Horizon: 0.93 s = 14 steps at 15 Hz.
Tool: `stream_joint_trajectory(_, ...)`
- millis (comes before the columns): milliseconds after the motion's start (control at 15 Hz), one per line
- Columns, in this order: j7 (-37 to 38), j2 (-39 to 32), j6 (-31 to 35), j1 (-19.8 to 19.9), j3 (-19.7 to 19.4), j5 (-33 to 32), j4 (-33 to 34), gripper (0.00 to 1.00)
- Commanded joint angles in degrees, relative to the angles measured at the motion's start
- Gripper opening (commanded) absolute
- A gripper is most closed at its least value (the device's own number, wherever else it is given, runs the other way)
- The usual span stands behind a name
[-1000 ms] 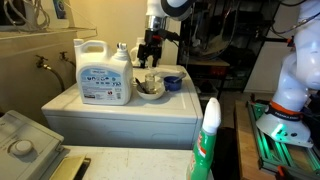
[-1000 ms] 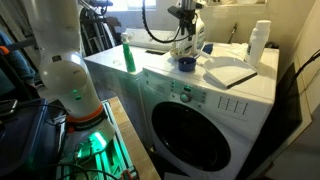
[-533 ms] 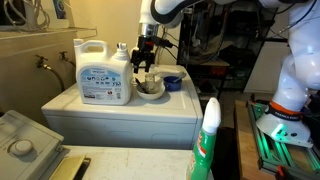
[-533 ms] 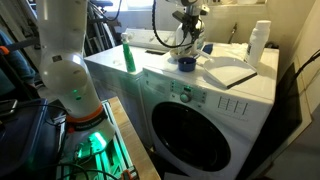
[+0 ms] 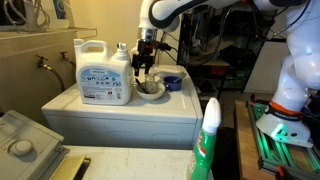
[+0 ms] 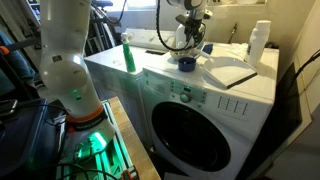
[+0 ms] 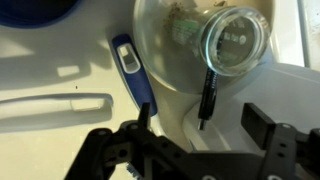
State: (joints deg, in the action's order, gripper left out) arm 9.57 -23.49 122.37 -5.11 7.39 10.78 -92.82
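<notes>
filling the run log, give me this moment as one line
pincer open above white bowl | small clear glass jar in bowl | flat blue stick beside bowl | white washer top underneath

Dim laundry corner: white front-loading washer [image 6: 190, 125], beige wall [image 5: 100, 18], top-loading machine.

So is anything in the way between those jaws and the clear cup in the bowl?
Nothing covers the clear cup in the white bowl; only a thin dark stick lies beside it, beneath the open jaws.
</notes>
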Motion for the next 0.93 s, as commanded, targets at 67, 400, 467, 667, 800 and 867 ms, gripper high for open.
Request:
stream_joint_trajectory(67,0.08,-1.61,0.81,-0.82,-0.65,0.53,1.0,0.74)
stream_joint_trajectory(400,2.18,-2.12,2.82,-1.4,-0.99,0.39,0.67,0.55)
stream_joint_trajectory(467,2.63,-2.22,3.03,-1.49,-1.04,0.43,0.58,0.63)
stream_joint_trajectory(667,3.41,-2.42,3.21,-1.72,-1.19,0.49,0.47,0.64)
stream_joint_trajectory(800,3.65,-2.55,3.34,-1.73,-1.11,0.95,0.45,0.59)
stream_joint_trajectory(867,3.54,-2.64,3.25,-1.54,-0.89,1.58,0.47,0.52)
